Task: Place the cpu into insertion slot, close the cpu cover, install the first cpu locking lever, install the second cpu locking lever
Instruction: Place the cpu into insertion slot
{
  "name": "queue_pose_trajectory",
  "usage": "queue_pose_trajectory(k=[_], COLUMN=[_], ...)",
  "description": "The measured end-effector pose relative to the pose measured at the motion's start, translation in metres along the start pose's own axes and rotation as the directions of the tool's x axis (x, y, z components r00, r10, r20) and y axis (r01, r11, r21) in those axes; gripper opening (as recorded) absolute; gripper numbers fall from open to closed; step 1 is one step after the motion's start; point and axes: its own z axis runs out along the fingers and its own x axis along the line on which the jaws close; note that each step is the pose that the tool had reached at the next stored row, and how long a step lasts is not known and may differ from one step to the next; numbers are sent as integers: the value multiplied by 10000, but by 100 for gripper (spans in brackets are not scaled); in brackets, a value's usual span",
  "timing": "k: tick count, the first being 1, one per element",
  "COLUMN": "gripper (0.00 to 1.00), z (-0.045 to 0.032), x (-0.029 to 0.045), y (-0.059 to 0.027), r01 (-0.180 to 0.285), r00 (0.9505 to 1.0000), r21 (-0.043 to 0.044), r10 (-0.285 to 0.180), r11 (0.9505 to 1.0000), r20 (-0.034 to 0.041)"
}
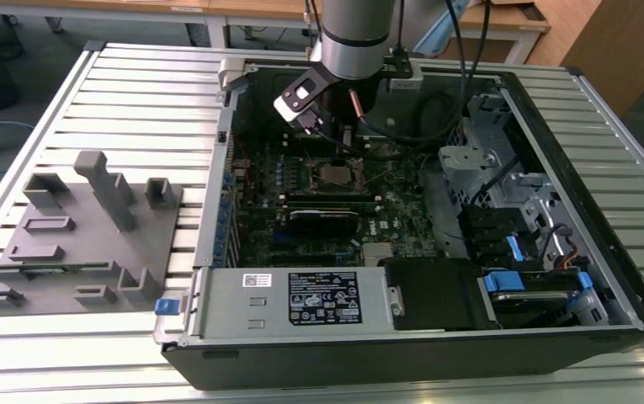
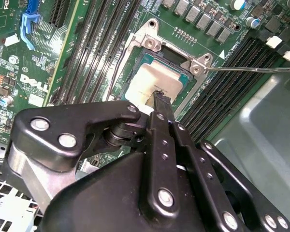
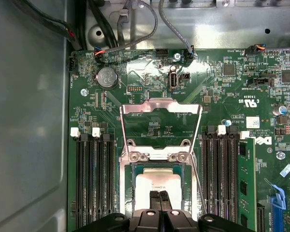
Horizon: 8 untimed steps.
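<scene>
The cpu point(image 3: 157, 184) lies flat in the insertion slot point(image 3: 128, 193) on the green motherboard, pale square top facing up; it is also seen in the second wrist view point(image 2: 151, 83) and the exterior view point(image 1: 331, 175). The cpu cover point(image 3: 160, 106) stands flipped open behind the socket, board visible through its window. One thin wire locking lever point(image 2: 251, 69) sticks out sideways, unlatched. My gripper point(image 3: 159, 197) is shut with nothing between its fingers, tips together just above the cpu's middle point(image 2: 160, 98); whether they touch it I cannot tell. In the exterior view the gripper point(image 1: 338, 145) hangs inside the case.
Rows of black memory slots point(image 3: 92, 183) flank the socket on both sides. Cables point(image 3: 111, 29) run along the case's metal wall. A power supply point(image 1: 294, 299) and drive bays point(image 1: 513, 286) fill the case's near side. A grey fixture point(image 1: 75, 236) sits on the slatted table.
</scene>
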Motion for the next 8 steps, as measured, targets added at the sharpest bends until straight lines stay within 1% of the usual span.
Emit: queue_pose_trajectory(k=[8], gripper=[11], z=[5], x=[0], y=[0], r01=[0], r00=[10000], r21=[-1], r10=[0], r11=[10000], r20=[-2])
